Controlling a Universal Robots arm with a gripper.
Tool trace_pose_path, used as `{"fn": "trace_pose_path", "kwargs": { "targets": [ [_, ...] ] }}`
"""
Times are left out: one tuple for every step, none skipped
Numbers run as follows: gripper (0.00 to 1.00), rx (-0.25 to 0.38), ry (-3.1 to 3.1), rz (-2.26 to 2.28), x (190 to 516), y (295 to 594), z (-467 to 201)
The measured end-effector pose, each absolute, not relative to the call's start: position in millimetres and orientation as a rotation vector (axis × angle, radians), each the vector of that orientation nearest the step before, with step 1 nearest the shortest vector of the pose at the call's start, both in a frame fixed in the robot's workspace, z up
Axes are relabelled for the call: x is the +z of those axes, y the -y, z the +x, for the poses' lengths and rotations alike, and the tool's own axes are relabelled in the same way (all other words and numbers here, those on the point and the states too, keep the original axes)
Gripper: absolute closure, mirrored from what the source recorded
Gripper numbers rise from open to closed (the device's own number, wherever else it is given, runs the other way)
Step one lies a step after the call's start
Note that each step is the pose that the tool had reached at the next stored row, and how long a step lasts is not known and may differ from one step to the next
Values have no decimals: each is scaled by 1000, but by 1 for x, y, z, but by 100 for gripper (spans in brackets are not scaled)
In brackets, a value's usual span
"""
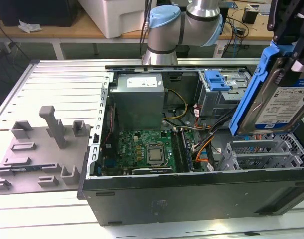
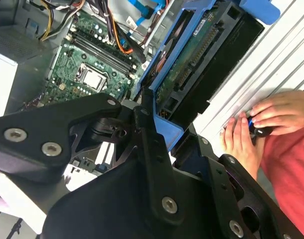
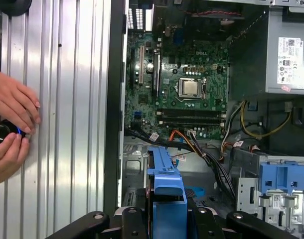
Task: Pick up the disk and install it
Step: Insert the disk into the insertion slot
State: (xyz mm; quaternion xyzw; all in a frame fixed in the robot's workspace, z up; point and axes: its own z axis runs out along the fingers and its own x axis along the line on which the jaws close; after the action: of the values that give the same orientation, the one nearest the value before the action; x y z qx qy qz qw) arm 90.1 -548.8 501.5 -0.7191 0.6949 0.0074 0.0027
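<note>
Your tool (image 3: 167, 221) grips the flat silver metal disk (image 1: 284, 102) in its blue plastic bracket, tilted just below it, and descending askew could snag a corner on the grey perforated drive cage (image 1: 261, 152) or orange cables (image 1: 204, 149) farther down.

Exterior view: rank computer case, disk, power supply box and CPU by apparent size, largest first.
1. computer case
2. disk. The disk hangs much nearer the camera, which inflates it.
3. power supply box
4. CPU, smallest
</note>
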Motion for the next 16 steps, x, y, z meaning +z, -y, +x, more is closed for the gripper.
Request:
{"fn": "trace_pose_path", "kwargs": {
  "targets": [
    [63, 26, -2178, -2254, 502, 549, 91],
    [63, 28, -2177, -2253, 502, 549, 93],
    [63, 29, -2177, -2252, 502, 550, 93],
    [63, 29, -2177, -2252, 502, 550, 93],
    [63, 29, -2177, -2252, 501, 550, 93],
    [63, 29, -2177, -2252, 502, 550, 93],
    [63, 29, -2177, -2252, 502, 550, 93],
    [63, 29, -2177, -2252, 502, 550, 93],
    [63, 29, -2177, -2252, 502, 550, 93],
    [63, 29, -2177, -2252, 502, 550, 93],
    [63, 29, -2177, -2252, 502, 550, 93],
    [63, 29, -2177, -2251, 502, 550, 93],
    [63, 28, -2178, -2251, 501, 550, 93],
    [63, 28, -2180, -2249, 501, 550, 94],
    [63, 28, -2182, -2247, 501, 550, 94],
    [63, 28, -2185, -2244, 501, 550, 95]
  ]
}}
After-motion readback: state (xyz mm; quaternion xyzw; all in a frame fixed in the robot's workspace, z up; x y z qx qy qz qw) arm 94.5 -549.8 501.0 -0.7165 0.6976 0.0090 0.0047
